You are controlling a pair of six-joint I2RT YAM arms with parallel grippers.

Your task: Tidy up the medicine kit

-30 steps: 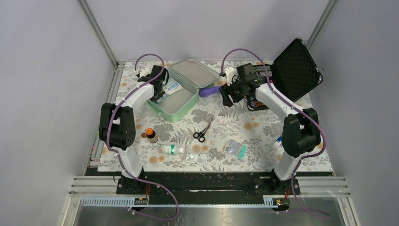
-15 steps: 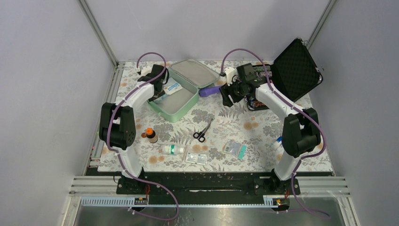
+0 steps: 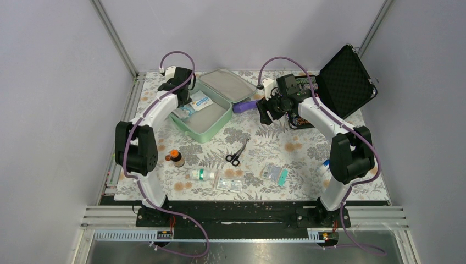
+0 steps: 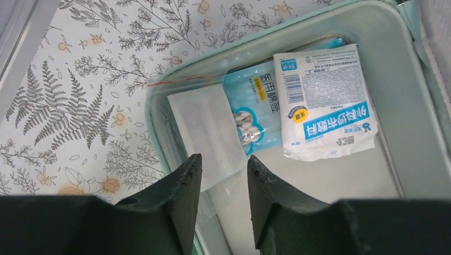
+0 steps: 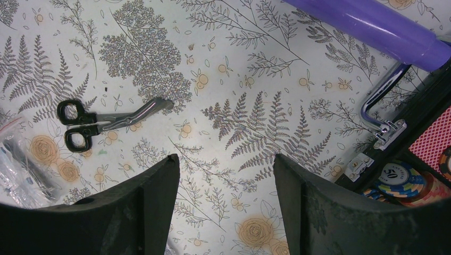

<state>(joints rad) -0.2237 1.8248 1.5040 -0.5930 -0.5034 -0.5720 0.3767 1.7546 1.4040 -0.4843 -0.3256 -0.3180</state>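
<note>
The left arm has pulled back toward the far-left corner of the surface (image 3: pixel 275 137), lifting its wrist off the medicine kit (image 3: pixel 204 133); the right arm has not shifted. With the arm out of the way the tray shows its contents. A blue-and-white packet (image 4: pixel 327 103), a pack of cotton swabs (image 4: pixel 255 114) and a flat white pouch (image 4: pixel 205 133) overlap one another against the tray's left wall. That looks like a delivery finished, so the next item can be fetched.

The left pincer (image 4: pixel 223 162) hangs over the tray's edge, its fingers a narrow gap apart and holding nothing. The right pincer (image 5: pixel 224 159) is spread wide and empty, above bare surface between the scissors (image 5: pixel 106 121) and the purple tube (image 5: pixel 372 26).

The kit lies open near the far edge, left of centre, lid tipped back toward that edge. Much of the tray floor on its right side is bare.

The scissors sit mid-surface. The orange-capped bottle (image 3: pixel 175 158), a small white bottle (image 3: pixel 201 175) and two flat packs (image 3: pixel 229 183) lie along the near edge. The black case (image 3: pixel 343 82) crowds the far-right corner, and the tube lies between it and the kit.
</note>
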